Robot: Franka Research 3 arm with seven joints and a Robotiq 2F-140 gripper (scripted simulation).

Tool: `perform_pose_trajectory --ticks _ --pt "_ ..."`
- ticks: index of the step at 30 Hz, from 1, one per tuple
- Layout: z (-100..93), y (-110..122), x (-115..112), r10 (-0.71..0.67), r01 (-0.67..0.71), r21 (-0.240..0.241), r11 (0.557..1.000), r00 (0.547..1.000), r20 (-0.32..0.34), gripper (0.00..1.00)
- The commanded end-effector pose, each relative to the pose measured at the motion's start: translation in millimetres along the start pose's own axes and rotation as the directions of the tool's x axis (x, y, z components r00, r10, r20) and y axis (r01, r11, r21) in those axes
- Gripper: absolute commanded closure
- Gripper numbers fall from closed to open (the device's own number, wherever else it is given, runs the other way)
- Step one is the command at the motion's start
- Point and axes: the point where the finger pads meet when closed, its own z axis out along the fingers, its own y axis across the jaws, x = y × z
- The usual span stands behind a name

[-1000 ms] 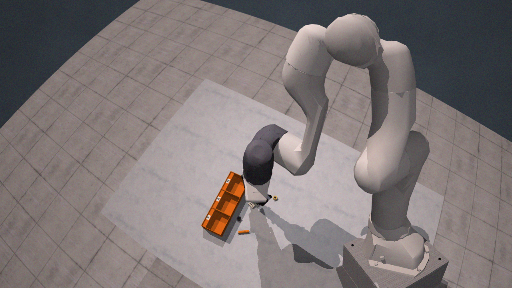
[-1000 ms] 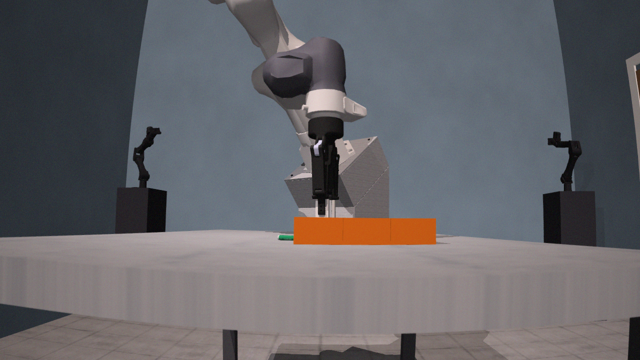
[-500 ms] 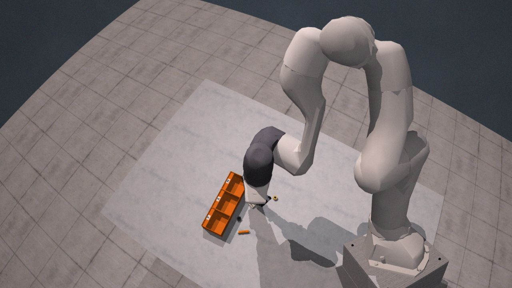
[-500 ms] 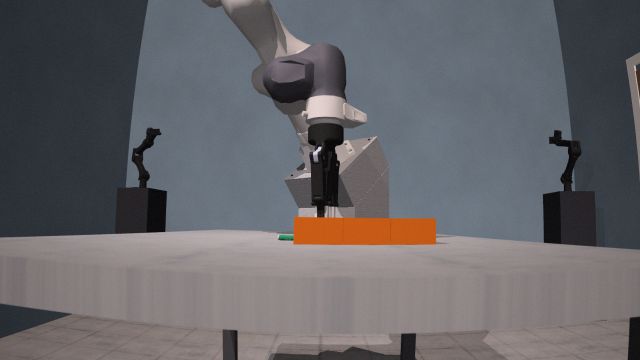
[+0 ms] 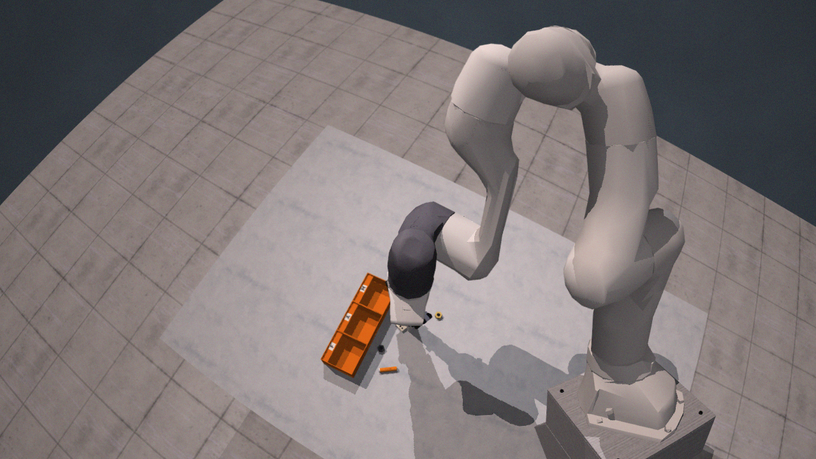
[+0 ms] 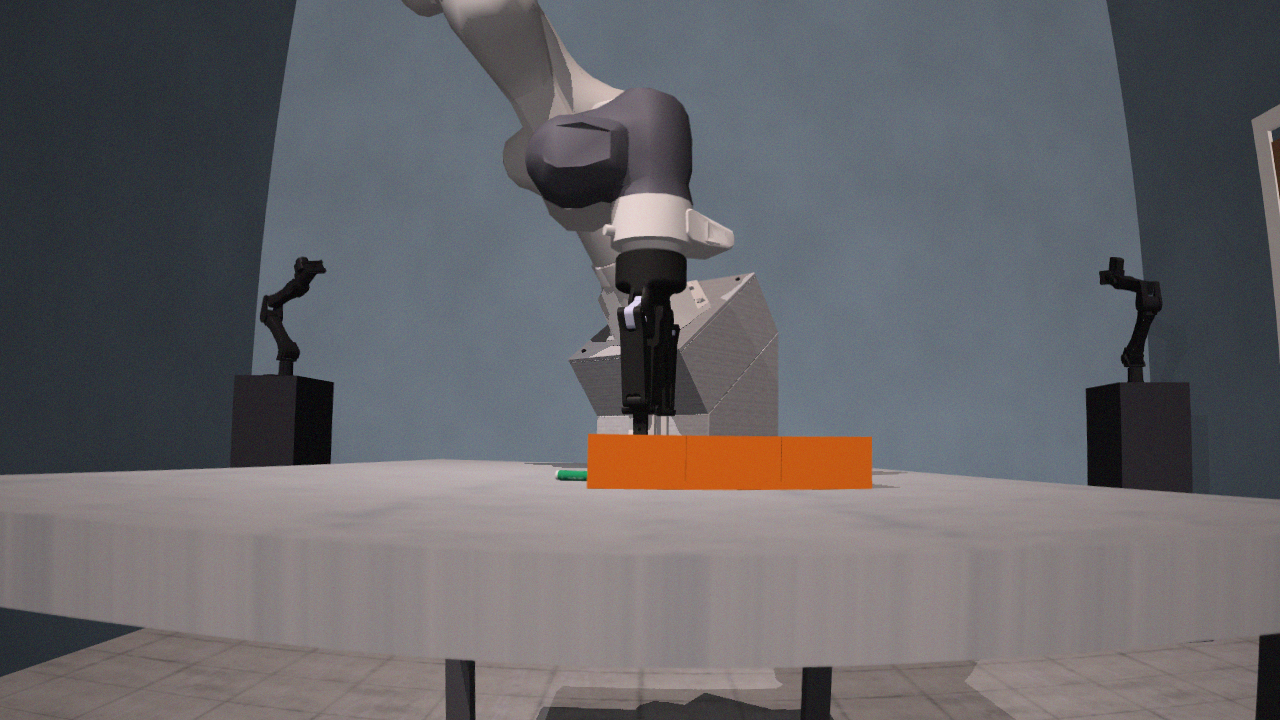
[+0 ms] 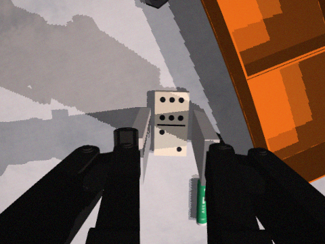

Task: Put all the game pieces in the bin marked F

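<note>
Domino (image 5: 402, 327) (image 7: 171, 127) seemingly lies below and between parted jaws (image 6: 640, 433), ungripped.

From where I stood, the arm (image 5: 412, 259) (image 6: 617, 147) had come lower over the table (image 5: 273, 228) (image 6: 501, 555), bringing the gripper's fingertips (image 6: 640, 425) down behind the top edge of the orange bins (image 5: 356, 325) (image 6: 729, 462).
</note>
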Motion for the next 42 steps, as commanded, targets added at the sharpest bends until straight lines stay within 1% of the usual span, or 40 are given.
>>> perform_pose_trajectory --ticks 1,31,39,41,42 --pt "0.6 1 0 0.01 -0.01 -0.004 1.0 1.0 0.001 0.87" --pt "0.6 1 0 0.01 -0.01 -0.004 1.0 1.0 0.001 0.87" --pt "-26.1 1 0 0.01 -0.01 -0.004 1.0 1.0 0.001 0.87" --pt "-26.1 1 0 0.01 -0.01 -0.004 1.0 1.0 0.001 0.87" --pt "-29.4 1 0 0.01 -0.01 -0.004 1.0 1.0 0.001 0.87"
